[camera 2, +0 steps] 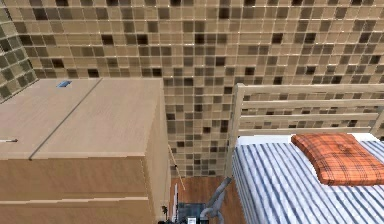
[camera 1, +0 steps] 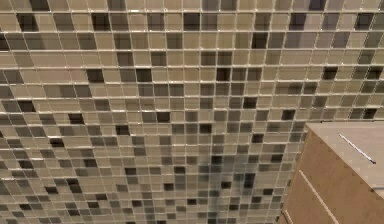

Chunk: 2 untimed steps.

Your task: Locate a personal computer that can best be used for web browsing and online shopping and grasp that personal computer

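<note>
The mosaic-tiled wall (camera 1: 150, 90) takes up most of what I face, brown and cream squares running close ahead and on round my reaching side. I judge I am nosed into a corner of a bedroom, which is a poor place to search from.

Next in bulk is the wooden cabinet (camera 2: 90, 130), pushed back against the tiles as storage usually is. A seam runs across its flat top, and its corner also juts into the forward view's lower right.

Beside it, across a narrow gap, stands the bed (camera 2: 290, 185) in a blue-and-white striped cover. Its white slatted headboard (camera 2: 300, 105) is set to the wall. The orange plaid pillow (camera 2: 340, 158) lies at the head end, where a sleeper would want it.

Between cabinet and bed runs a thin strip of wooden floor (camera 2: 200, 188). On the cabinet's far edge sits a small blue thing (camera 2: 64, 84) — too small for me to name, and far too small for a computer.

My claw (camera 2: 188, 212) sits low at the mouth of that gap, drawn in near my body. I can't make out its far end, so I cannot tell whether it holds anything.

Where the personal computer is I cannot tell from here — it has yet to be found. I would turn away from this wall and look for a desk or table.
</note>
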Motion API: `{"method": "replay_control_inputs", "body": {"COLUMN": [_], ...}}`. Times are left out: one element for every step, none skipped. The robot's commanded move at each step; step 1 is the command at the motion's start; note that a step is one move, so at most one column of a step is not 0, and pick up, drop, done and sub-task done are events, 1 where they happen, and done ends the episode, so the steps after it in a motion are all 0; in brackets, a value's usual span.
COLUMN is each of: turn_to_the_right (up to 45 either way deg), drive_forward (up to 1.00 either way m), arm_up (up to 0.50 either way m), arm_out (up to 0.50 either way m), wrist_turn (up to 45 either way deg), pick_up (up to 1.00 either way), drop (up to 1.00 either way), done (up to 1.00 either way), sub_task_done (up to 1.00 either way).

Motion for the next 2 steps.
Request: {"method": "replay_control_inputs", "body": {"turn_to_the_right": [0.0,0.0], "drive_forward": [0.0,0.0], "arm_up": [0.0,-0.3], "arm_out": [0.0,0.0], "wrist_turn": [21.0,0.0], "pick_up": [0.0,0.0], "drop": [0.0,0.0], "done": [0.0,0.0], "sub_task_done": [0.0,0.0]}}
